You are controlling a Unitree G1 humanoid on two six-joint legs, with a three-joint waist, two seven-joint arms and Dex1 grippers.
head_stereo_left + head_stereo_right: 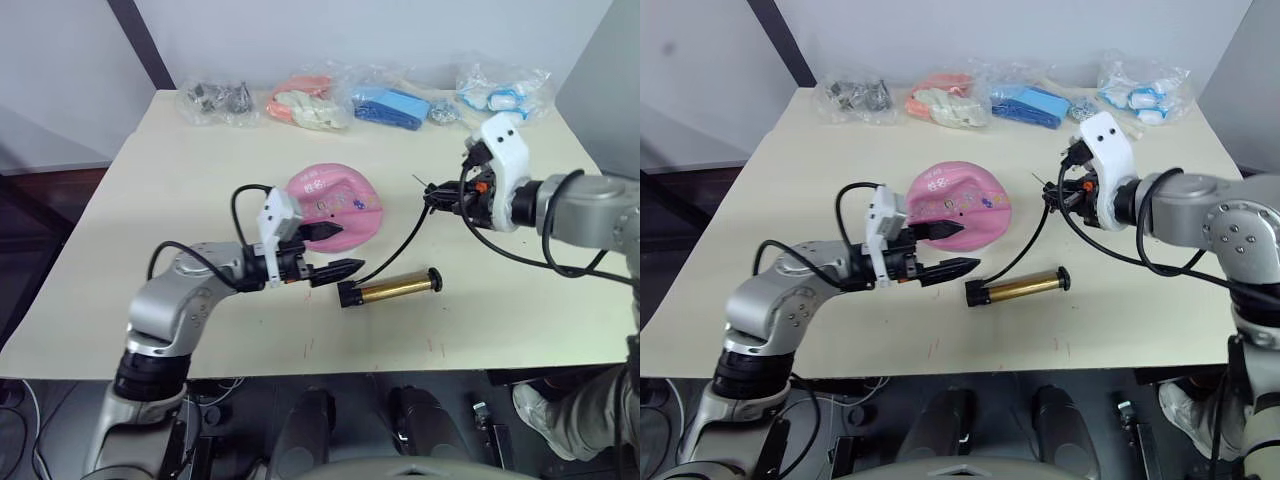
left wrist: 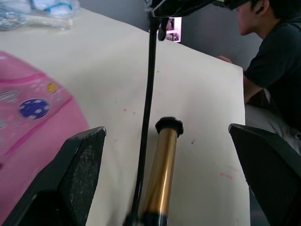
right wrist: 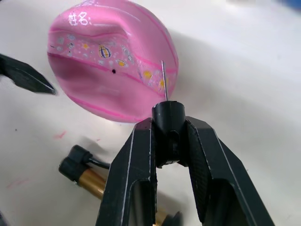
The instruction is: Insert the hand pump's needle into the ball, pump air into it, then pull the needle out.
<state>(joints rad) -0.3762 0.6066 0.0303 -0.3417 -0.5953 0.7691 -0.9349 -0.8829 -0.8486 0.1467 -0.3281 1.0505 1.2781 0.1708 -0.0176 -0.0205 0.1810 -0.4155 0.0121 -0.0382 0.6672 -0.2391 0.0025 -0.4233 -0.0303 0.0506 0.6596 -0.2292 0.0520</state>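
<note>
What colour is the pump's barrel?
Gold-brown metallic, with black end caps; the pump shows it best in the left eye view.

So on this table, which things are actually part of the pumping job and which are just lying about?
Part of the job:
- ball, pink and dented, not yet pierced
- hand pump, lying on the table
- needle, its black fitting clamped in the right gripper
- left gripper, open beside the ball

Lying about:
- bagged items along the far edge: dark metal parts, pink-orange, blue, white-and-blue
</note>
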